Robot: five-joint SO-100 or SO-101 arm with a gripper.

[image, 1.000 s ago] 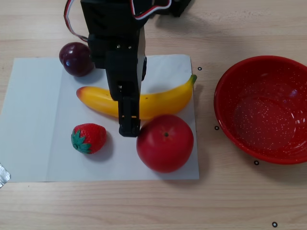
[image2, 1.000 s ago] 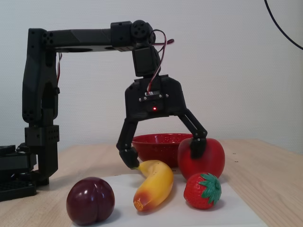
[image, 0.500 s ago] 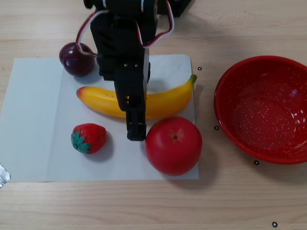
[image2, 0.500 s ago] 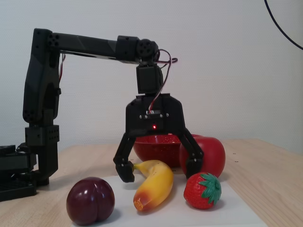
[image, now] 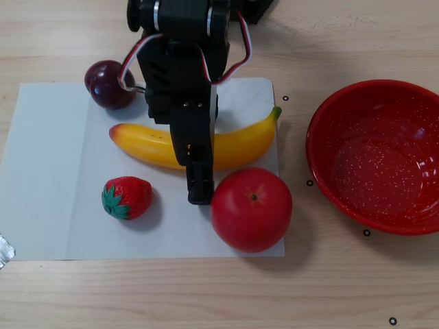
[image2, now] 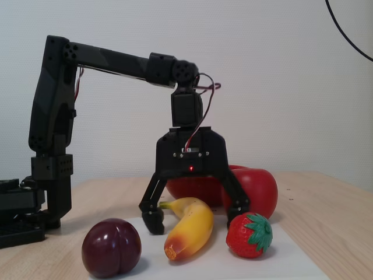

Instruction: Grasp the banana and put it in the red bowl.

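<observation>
The yellow banana [image: 240, 144] lies across a white sheet of paper, green stem toward the red bowl [image: 377, 157] on the right in the other view. My gripper [image: 194, 147] is open and hangs over the banana's middle, one finger on each side. In the fixed view the gripper [image2: 196, 214] straddles the banana [image2: 189, 230], fingertips low, close to the paper and apart from the fruit. One fingertip [image: 199, 194] stands between the banana and a red apple [image: 252, 209]. In the fixed view the bowl [image2: 192, 188] is mostly hidden behind the gripper and apple.
A strawberry [image: 127, 197] lies on one side of the banana and a dark plum [image: 108, 83] on the other, near its orange end. The apple [image2: 256, 189] sits close against the gripper's finger. The paper [image: 48, 171] covers part of the wooden table.
The gripper has come down lower around the banana and shifted slightly right in the other view. The apple has been nudged a little toward the bowl side.
</observation>
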